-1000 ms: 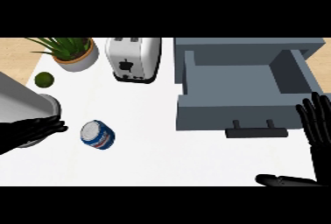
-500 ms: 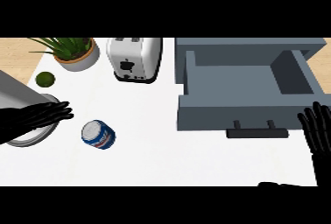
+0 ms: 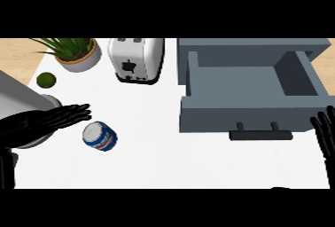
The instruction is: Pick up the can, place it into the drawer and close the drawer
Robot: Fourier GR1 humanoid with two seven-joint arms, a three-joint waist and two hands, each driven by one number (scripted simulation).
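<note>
A blue and white can (image 3: 99, 136) stands upright on the white counter (image 3: 170, 159), left of centre. My left hand (image 3: 39, 124) is just left of and slightly above it, fingers straight and spread toward the can, apart from it. The grey drawer (image 3: 252, 86) stands pulled open at the upper right, its inside bare, its dark handle (image 3: 259, 135) on the front. At the right edge my right hand (image 3: 325, 135) rests open with fingers up, beside the drawer front.
A white toaster (image 3: 136, 60) stands at the back centre, a potted plant (image 3: 75, 52) at the back left, and a green lime (image 3: 46, 80) below it. A grey rounded object (image 3: 20, 102) sits at the left edge, behind my left hand.
My left hand has moved right and closer to the can, fingers spreading out. The right hand has slid further toward the right edge. The can has stayed put.
</note>
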